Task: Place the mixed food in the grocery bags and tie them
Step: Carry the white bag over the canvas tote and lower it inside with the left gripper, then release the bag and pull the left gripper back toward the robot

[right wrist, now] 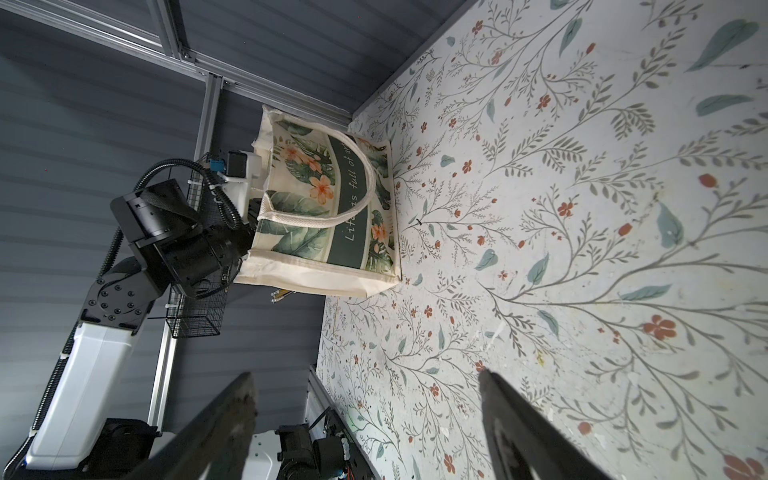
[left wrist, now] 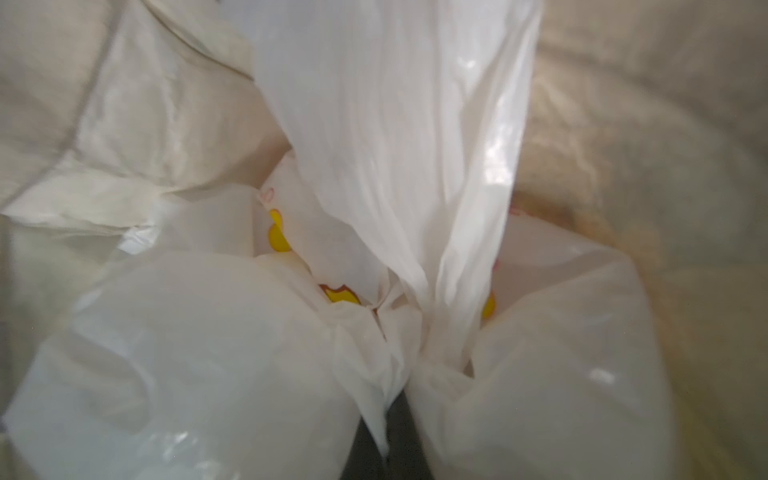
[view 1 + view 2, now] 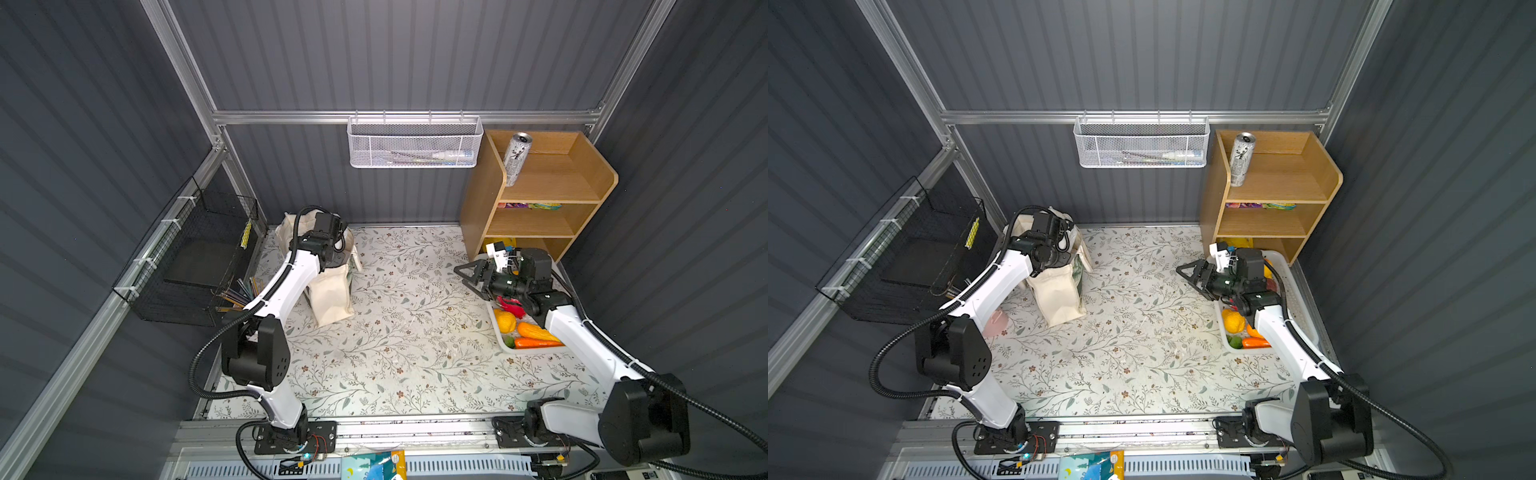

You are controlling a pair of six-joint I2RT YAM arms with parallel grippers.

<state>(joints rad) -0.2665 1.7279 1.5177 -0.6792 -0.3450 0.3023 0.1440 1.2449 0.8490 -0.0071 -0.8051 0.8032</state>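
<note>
Packing is well along, by the look of it. The left hand [image 2: 386, 440] is sunk into the mouth of the canvas tote [image 3: 332, 295], its jaws pressed together. Thin film of the white plastic bag [image 2: 208, 332] bunches right at them, so it seems to pinch a twisted strip of that bag. The yellow-printed bag lies just ahead of the left hand, inside the tote, and no food shows in it, though its folds hide much.

The right hand [image 3: 460, 276] hangs spread and empty above the counter [image 3: 395, 365], well apart from the tote it faces. Behind it, under its own wrist and forearm, the white basket [image 3: 536, 352] holds a pink dragon fruit [image 3: 511, 306], a yellow fruit [image 3: 505, 321] and carrots [image 3: 536, 343]. Above and beyond that hand, a silver can [image 3: 516, 160] stands on top of the wooden shelf [image 3: 582, 183], with snack packets [image 3: 530, 205] one level down.

All of this is still outside the bags, and the white bag looks tied.
</note>
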